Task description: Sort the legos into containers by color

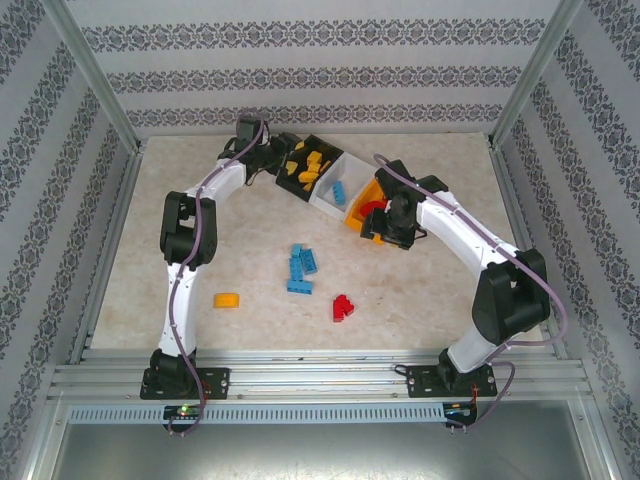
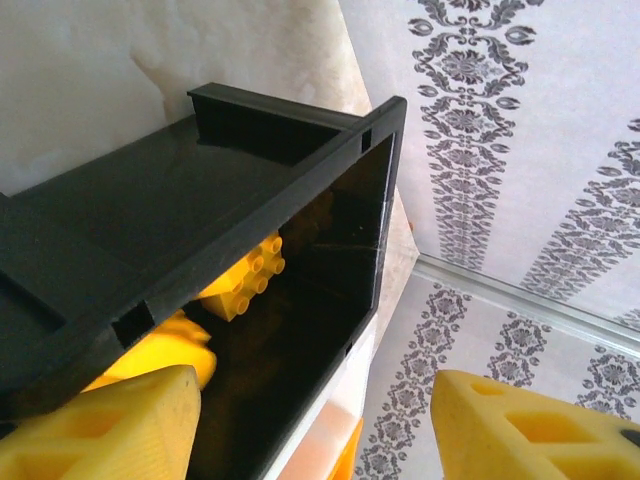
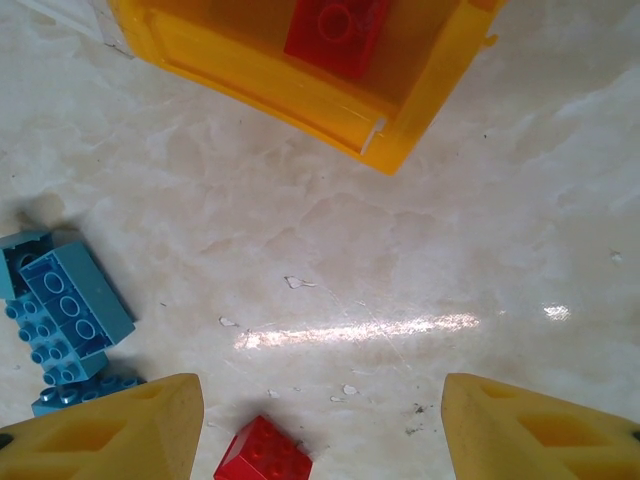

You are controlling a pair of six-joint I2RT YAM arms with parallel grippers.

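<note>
The counter [image 1: 430, 300] is showing a cream, marbled surface. The white bin [image 1: 325, 205] is holding a blue brick [image 1: 339, 190]. Left of the white bin, the black bin [image 2: 120, 230] is carrying yellow-orange bricks [image 1: 308, 165]. Right of it, the translucent orange bin [image 3: 250, 70] is showing a red brick [image 3: 335, 30]. Nearer than the white bin, loose blue bricks [image 1: 300, 268], a loose red brick [image 1: 343, 307] and a loose yellow-orange brick [image 1: 227, 299] are lying. The walls [image 1: 300, 80] are displaying white paper with grey damask stripes. The left gripper [image 2: 320, 440] and right gripper [image 3: 320, 430] are showing yellow fingers [image 2: 110, 430].

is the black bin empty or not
Not empty: the black bin holds several yellow bricks, seen from above and in the left wrist view.
</note>
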